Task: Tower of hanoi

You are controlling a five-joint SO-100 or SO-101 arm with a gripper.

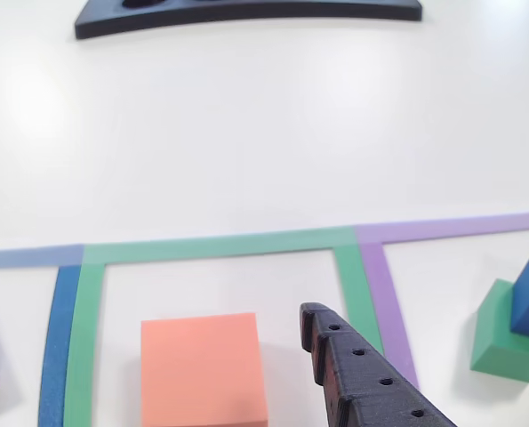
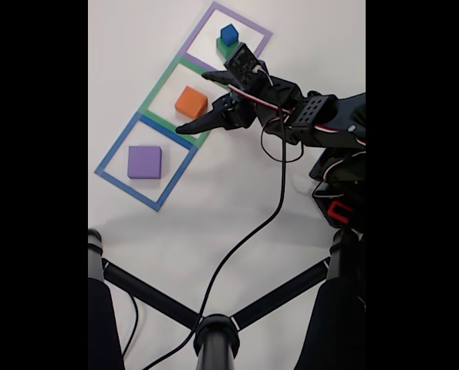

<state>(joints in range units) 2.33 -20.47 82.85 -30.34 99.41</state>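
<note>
Orange cube (image 2: 191,102) sits just beside my gripper (image 2: 200,100), jaws spread and empty. I'd straddle it squarely, then squeeze.

Black arm (image 2: 322,116) reaching in from three o'clock toward nine in the fixed view, gripper (image 2: 197,100) empty, jaws spread wide, one finger (image 1: 362,378) showing in the other view
</note>
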